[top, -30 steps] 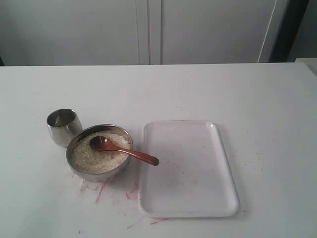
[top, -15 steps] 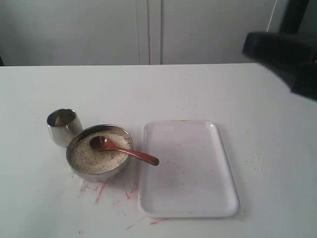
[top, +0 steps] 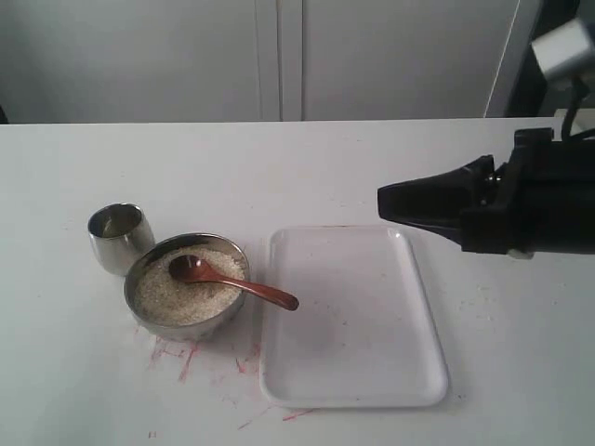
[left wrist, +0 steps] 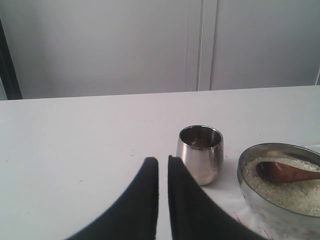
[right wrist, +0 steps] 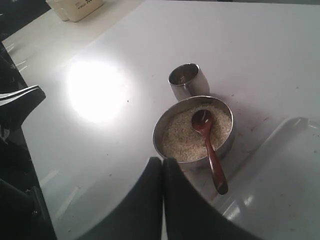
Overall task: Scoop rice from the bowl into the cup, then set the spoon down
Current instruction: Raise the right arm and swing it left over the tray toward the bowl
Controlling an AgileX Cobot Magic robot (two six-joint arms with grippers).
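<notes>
The steel bowl (top: 167,328) sits left of centre, filled with rice (top: 172,299). The wooden spoon (top: 232,282) lies with its scoop on the rice and its handle over the rim towards the tray. The cup (top: 120,237) stands upright just behind and left of the bowl, with nothing inside. My right gripper (top: 383,201) hovers shut above the tray's far right corner, well away from the spoon (right wrist: 210,150); its jaws (right wrist: 163,160) touch. My left gripper (left wrist: 163,160) is out of the exterior view, well above the table with the cup (left wrist: 200,155) ahead of it, fingers nearly together with nothing between them.
A white rectangular tray (top: 349,316) with nothing on it lies directly right of the bowl. Red marks stain the white table (top: 279,167) in front of the bowl. A cabinet wall stands behind the table's far edge.
My right arm has come into the exterior view from the upper right and dropped leftwards over the tray's far corner. Bowl, spoon and cup have not moved.
</notes>
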